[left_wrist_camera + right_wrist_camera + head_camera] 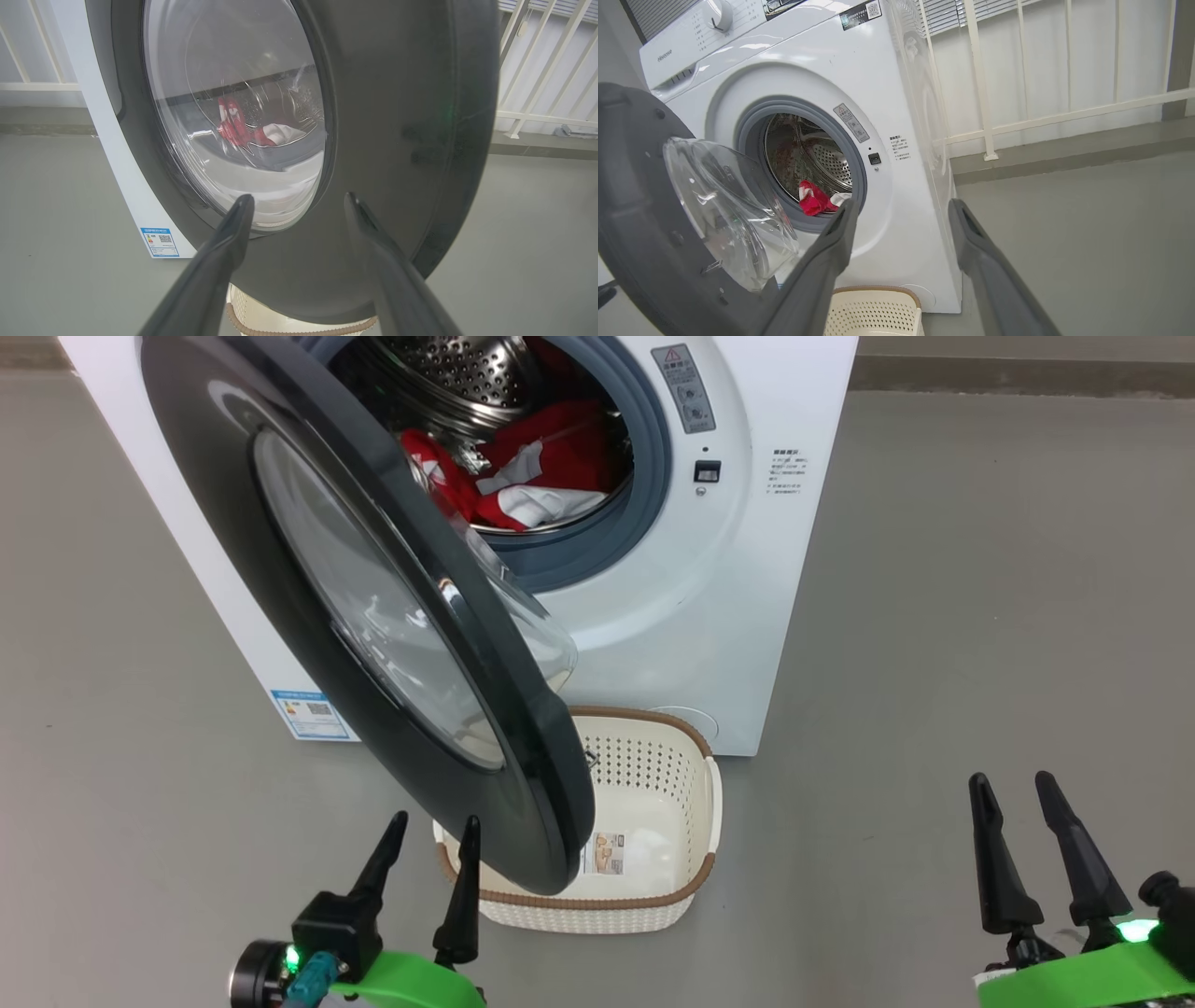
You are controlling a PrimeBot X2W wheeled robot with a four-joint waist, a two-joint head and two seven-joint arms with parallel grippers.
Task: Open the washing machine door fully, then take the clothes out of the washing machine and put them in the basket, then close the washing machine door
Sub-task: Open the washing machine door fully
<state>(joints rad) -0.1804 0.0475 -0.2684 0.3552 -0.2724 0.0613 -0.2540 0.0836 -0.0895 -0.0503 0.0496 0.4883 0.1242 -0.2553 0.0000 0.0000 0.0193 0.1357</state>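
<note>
The left end effector (436, 818) and right end effector (1011, 777) are hanging released. The glossy black round door (373, 607) is standing open just before the left one, red fabric clothes (551, 457) lying beyond in the white washing machine (709, 616).

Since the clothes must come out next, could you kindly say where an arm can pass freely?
Free: the right side of the opening, between the door and the grey ring, straight to the clothes; also bare floor right of the basket. Crowded: left, where the door overhangs the basket.
</note>
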